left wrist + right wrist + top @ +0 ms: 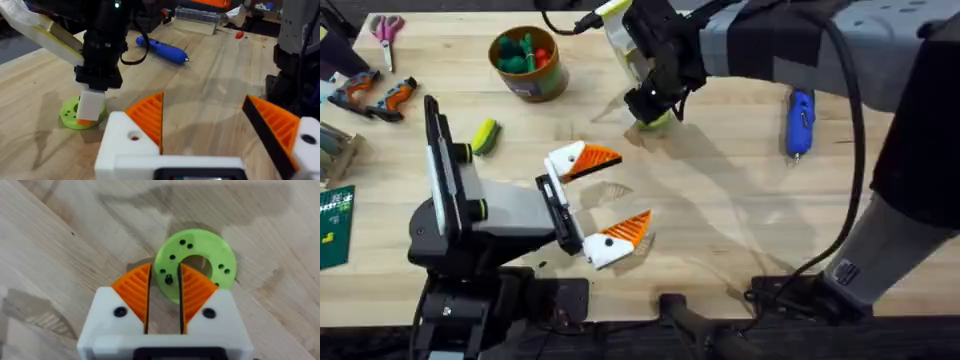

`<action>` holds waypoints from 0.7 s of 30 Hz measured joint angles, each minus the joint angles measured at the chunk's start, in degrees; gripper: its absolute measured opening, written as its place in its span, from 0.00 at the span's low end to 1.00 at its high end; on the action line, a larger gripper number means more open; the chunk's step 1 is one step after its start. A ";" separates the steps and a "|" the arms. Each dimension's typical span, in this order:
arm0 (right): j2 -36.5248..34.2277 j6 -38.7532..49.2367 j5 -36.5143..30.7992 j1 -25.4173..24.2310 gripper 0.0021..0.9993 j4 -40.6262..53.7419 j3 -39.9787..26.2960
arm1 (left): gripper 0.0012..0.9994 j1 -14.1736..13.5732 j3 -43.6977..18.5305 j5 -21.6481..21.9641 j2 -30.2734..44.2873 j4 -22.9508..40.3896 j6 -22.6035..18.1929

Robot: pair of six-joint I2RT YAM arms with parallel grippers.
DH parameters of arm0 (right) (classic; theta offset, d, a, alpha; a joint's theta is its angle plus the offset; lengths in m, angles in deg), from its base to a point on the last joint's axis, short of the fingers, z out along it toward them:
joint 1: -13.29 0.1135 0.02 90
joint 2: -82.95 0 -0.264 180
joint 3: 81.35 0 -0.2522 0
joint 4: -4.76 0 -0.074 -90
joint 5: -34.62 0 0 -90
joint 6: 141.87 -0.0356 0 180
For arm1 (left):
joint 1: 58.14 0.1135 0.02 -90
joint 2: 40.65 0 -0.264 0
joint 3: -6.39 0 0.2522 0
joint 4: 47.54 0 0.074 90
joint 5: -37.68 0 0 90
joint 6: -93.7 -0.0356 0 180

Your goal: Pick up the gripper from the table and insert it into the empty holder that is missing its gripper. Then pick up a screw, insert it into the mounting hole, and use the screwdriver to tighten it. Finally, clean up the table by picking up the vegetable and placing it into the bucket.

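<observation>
The screw, tiny, hard and light, stands in the green disc between the right gripper's narrowly parted pads (not yet pinching it), likely slippery and best taken by its head, while the left gripper gapes wide.

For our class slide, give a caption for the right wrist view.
Right gripper, orange pads nearly closed over a small black screw on the green disc.
</observation>
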 joint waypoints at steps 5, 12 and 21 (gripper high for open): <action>-0.01 -0.02 0.00 0.00 0.29 0.00 0.00 | 0.99 0.00 0.00 0.00 -0.02 0.00 0.01; -0.02 -0.03 -0.02 0.00 0.18 -0.04 -0.07 | 0.99 0.00 0.00 0.00 -0.02 0.00 0.00; -0.02 -0.02 -0.02 0.00 0.00 0.09 -0.22 | 0.99 0.00 0.00 0.00 -0.02 0.00 0.00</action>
